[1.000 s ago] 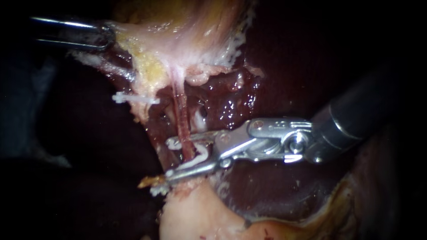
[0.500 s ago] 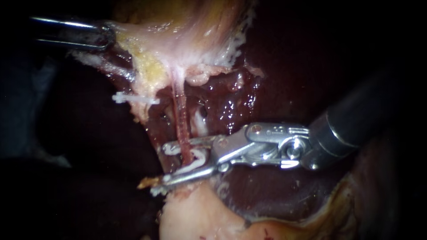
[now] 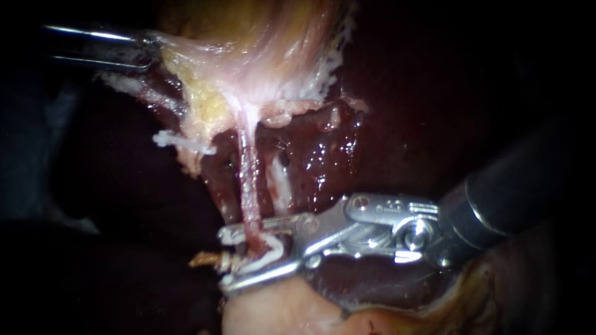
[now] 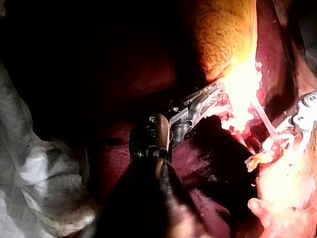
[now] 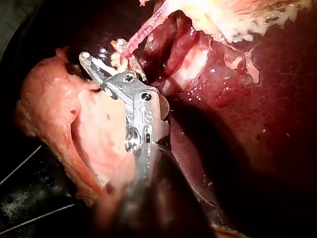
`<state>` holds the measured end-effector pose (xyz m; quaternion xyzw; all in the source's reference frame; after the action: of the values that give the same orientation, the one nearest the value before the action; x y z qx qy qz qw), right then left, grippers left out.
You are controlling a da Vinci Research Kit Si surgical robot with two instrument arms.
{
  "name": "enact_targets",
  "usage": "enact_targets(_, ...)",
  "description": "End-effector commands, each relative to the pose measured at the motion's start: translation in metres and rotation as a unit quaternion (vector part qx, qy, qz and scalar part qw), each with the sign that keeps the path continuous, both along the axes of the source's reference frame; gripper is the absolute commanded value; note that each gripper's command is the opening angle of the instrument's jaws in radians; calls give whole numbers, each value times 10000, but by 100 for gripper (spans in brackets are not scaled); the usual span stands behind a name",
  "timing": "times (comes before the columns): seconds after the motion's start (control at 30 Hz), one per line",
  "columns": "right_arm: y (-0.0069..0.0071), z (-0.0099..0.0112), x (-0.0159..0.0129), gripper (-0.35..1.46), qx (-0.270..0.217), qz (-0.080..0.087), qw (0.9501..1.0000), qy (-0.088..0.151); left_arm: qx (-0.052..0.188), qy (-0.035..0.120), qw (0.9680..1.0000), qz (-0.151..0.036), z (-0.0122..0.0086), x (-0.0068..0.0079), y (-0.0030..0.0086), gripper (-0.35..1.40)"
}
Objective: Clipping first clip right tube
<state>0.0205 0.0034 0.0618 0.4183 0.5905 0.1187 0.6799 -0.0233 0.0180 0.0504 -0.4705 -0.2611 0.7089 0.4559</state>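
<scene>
Nearest us, our right instrument (image 3: 226, 260) comes in over a pale lump of tissue (image 3: 267, 313). Its jaws are partly closed, both bearing on a white clip (image 3: 264, 255) that straddles the reddish tube (image 3: 248, 186) low down. Behind lies the wet, dark liver (image 3: 323, 155). Farther up, a second clip (image 3: 180, 141) sits left of the tube, and our left instrument (image 3: 149, 48) has its jaws closed on the edge of the gallbladder (image 3: 261, 56).

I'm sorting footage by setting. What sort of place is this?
Likely a surgical practice bench, not an operating room: a dark liver lies beside crumpled cloth, while the right instrument holds a white clip around a thin tube.
</scene>
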Motion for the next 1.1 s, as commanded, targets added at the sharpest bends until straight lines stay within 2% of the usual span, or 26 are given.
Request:
enact_targets(0.03,0,-3,0,48,16,5,10000,6,1,-3,10000,0,0,0,0,-35)
enact_targets(0.17,2,-9,1,48,27,6,10000,31,1,-3,10000,1,0,0,0,-35)
enact_targets(0.5,3,-7,0,45,25,8,10000,29,1,-3,10000,0,0,0,0,-35)
enact_targets(0.73,6,-2,-5,32,76,-1,10000,7,1,-3,10000,0,0,0,0,-35)
enact_targets(0.87,8,1,-9,20,77,-7,10000,10,1,-3,10000,0,0,0,0,-35)
enact_targets(0.97,10,3,-11,0,71,18,10000,-2,1,-3,10000,0,0,0,0,-35)
enact_targets(1.03,12,6,-12,-28,246,-5,9996,-115,1,-3,10000,0,0,0,0,-35)
enact_targets(1.1,15,10,-14,-35,612,-26,9976,-308,1,-3,10000,0,0,0,0,-35)
